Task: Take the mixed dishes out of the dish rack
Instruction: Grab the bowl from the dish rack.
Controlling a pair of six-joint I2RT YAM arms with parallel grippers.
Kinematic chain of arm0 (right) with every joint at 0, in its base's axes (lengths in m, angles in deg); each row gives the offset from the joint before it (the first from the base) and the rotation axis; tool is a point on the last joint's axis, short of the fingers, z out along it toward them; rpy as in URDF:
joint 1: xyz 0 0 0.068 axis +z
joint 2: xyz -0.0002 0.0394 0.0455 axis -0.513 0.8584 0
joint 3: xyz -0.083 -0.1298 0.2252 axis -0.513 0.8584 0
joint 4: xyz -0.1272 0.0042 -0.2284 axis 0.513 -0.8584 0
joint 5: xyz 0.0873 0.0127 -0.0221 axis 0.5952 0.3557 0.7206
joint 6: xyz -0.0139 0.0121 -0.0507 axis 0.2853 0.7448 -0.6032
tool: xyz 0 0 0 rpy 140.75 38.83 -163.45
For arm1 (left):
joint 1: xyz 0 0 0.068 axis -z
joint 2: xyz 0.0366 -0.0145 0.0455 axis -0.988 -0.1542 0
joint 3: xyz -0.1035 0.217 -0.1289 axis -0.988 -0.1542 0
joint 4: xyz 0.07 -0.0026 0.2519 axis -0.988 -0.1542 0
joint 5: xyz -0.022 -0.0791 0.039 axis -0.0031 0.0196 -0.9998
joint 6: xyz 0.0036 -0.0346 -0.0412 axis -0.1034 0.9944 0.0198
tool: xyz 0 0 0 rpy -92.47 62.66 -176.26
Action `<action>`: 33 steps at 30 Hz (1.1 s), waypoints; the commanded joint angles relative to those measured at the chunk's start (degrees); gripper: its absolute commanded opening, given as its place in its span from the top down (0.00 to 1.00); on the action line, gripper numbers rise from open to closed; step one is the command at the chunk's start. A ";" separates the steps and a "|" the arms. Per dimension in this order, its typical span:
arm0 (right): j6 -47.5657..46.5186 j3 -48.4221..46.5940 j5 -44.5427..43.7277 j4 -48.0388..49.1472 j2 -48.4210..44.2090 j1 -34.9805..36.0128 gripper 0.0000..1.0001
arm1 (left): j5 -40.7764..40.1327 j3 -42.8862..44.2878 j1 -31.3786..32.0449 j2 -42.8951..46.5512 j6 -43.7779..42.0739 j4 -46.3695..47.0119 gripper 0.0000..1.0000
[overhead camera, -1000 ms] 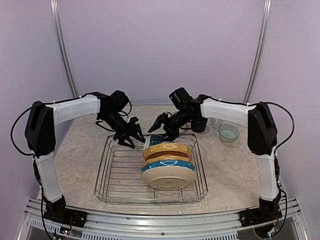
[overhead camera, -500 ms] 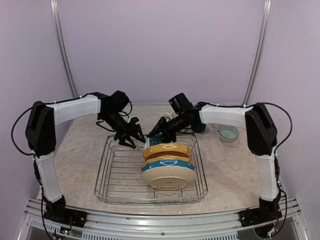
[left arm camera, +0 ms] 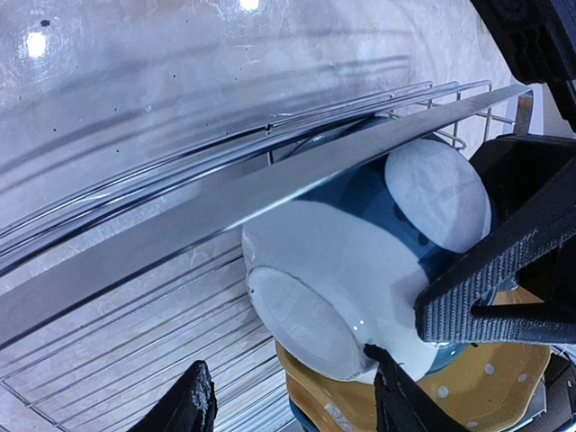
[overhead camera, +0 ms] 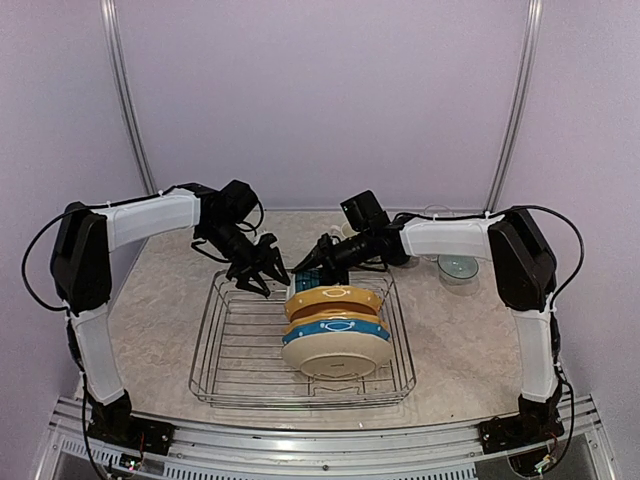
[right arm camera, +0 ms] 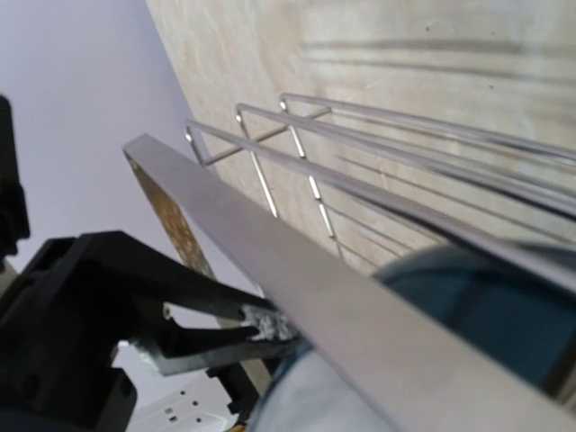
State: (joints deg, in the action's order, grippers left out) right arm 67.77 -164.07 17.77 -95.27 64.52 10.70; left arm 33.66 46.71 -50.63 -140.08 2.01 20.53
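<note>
The teal-and-white bowl [left arm camera: 360, 270] lies on its side at the far end of the dish rack [overhead camera: 205, 372], its white base showing, tucked under the rack's flat top rail, just behind the upright plates [overhead camera: 335, 327]. The right gripper [overhead camera: 312, 262] meets it from the right: one black finger [left arm camera: 486, 288] presses the bowl's outer wall, but I cannot tell whether the jaws have clamped it. The left gripper [overhead camera: 265, 280] hangs just beside the bowl, jaws parted and empty.
</note>
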 commanded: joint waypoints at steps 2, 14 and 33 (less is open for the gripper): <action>5.02 0.85 1.86 11.08 -2.20 0.41 1.00 | -1.56 -0.17 -0.27 2.30 -0.80 -0.79 0.42; 11.38 2.85 1.99 21.06 -3.04 0.47 1.00 | -3.00 -2.13 -0.79 5.99 -0.11 -2.22 0.41; 15.74 -3.59 1.96 30.34 0.30 1.38 1.00 | -6.08 -4.39 -1.77 11.09 1.65 -3.50 0.38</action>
State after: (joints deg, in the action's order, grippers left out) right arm 82.76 -163.65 19.30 -70.12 64.19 11.85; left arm 28.00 42.62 -52.35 -130.40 3.19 17.82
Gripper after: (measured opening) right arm 0.061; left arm 0.620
